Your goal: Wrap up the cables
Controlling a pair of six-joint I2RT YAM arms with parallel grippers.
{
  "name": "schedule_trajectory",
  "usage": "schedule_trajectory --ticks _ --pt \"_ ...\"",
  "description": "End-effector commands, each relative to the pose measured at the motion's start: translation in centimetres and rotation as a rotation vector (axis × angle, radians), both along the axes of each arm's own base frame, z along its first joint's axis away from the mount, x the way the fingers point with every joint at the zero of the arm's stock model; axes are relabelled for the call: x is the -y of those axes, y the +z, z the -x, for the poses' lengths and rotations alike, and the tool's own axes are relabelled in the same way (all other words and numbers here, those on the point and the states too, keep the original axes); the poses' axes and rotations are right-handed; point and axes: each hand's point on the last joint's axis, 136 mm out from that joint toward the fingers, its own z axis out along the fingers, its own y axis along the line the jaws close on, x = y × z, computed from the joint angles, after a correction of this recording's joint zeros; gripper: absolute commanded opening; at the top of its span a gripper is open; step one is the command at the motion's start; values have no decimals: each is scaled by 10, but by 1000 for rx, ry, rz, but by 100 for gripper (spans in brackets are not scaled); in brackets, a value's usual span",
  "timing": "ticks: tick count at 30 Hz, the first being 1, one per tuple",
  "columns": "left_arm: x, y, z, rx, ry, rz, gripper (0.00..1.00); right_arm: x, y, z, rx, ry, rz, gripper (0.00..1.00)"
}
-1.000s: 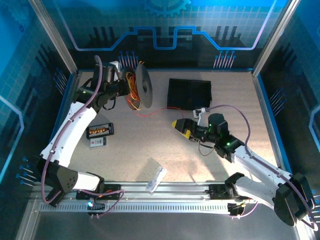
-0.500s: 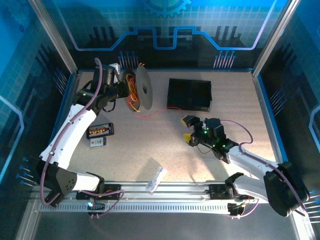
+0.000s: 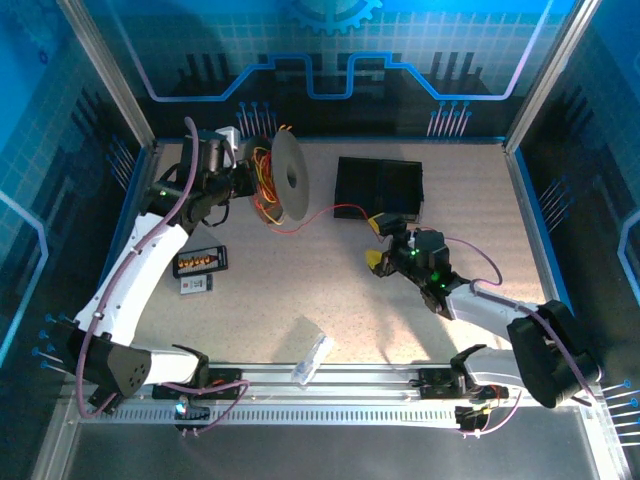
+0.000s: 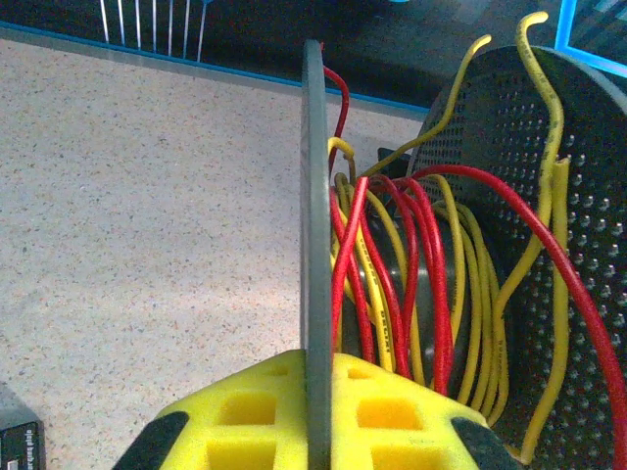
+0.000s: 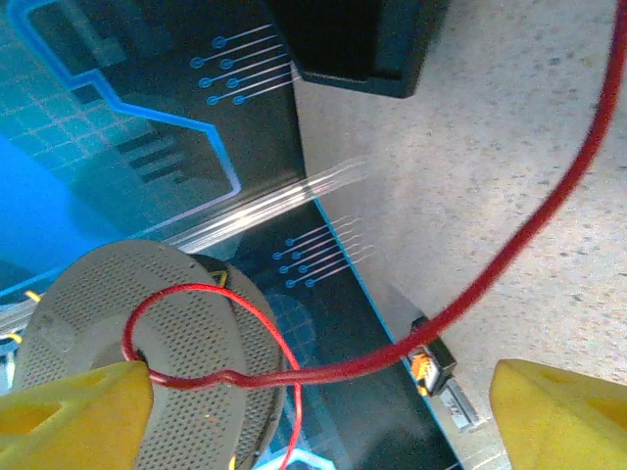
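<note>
Spool flange tight in left end effector, lower rim hidden — right end effector wide apart astride red cable.

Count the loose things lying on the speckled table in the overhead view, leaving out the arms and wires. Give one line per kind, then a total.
Black rectangular box: 1
Small black tray with orange parts: 1
Small pale flat packet: 1
Clear plastic bag: 1
Total: 4
</note>
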Motion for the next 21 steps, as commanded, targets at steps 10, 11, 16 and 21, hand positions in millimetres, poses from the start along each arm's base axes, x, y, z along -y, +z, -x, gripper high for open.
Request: schedule_trajectory --ticks 10,11,16,21 --pt "13 39 5 116 -64 87 0 24 4 -14 21 -105 -29 83" --pt "14 40 6 116 -70 89 0 26 3 -15 16 -112 -29 80" --pt "21 42 11 111 -112 116 0 38 -2 -17 -4 -153 -7 56" --pt "31 47 17 102 -164 153 0 49 -10 -17 -40 -176 12 35"
